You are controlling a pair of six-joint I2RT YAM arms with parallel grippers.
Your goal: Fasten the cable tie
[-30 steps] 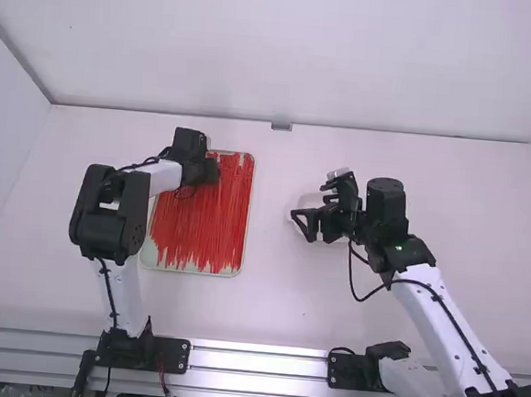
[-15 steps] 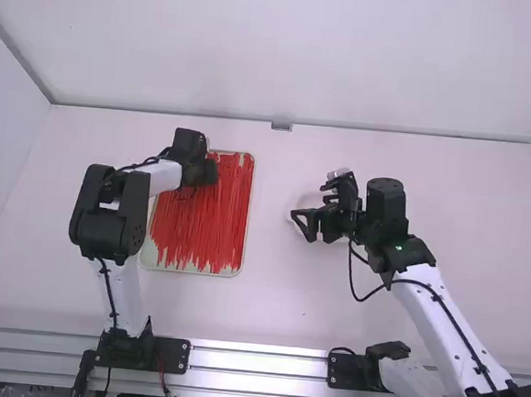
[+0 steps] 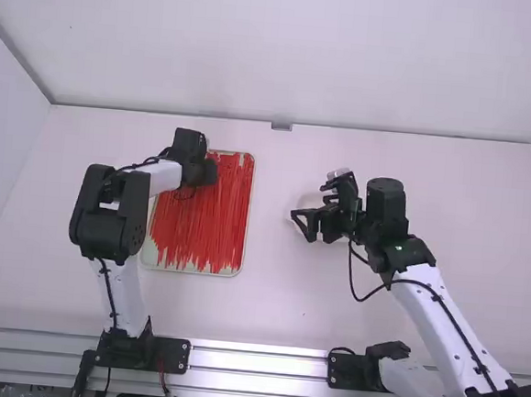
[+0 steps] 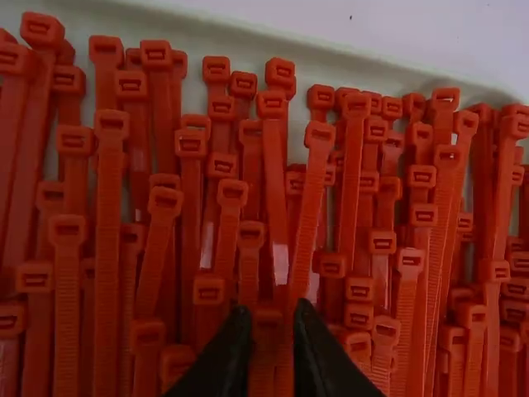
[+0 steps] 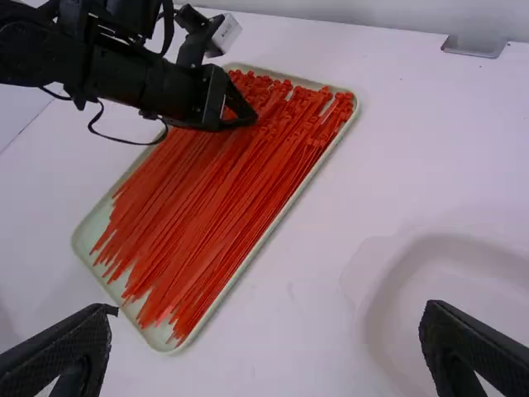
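The job is only starting: the left gripper (image 4: 270,308) is closing around red cable ties (image 4: 275,190) in the pile (image 3: 204,221) on the tray (image 3: 232,272), the right gripper (image 3: 314,223) hangs wide open to the right, nothing fastened yet.

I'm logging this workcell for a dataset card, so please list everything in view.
cable ties: many, red, piled in the tray
tray: one, pale green, on the table's left half
dish: one, white, right of the tray
table: one, white, under everything
bracket: one, grey, table's far edge
rail: one, silver, along the near edge
left arm: one, white and black, at the tray's left side
left tool: one, black, on the ties' heads at the tray's far end
right arm: one, white and black, right of the middle
right tool: one, black, open, over the white dish right of the tray
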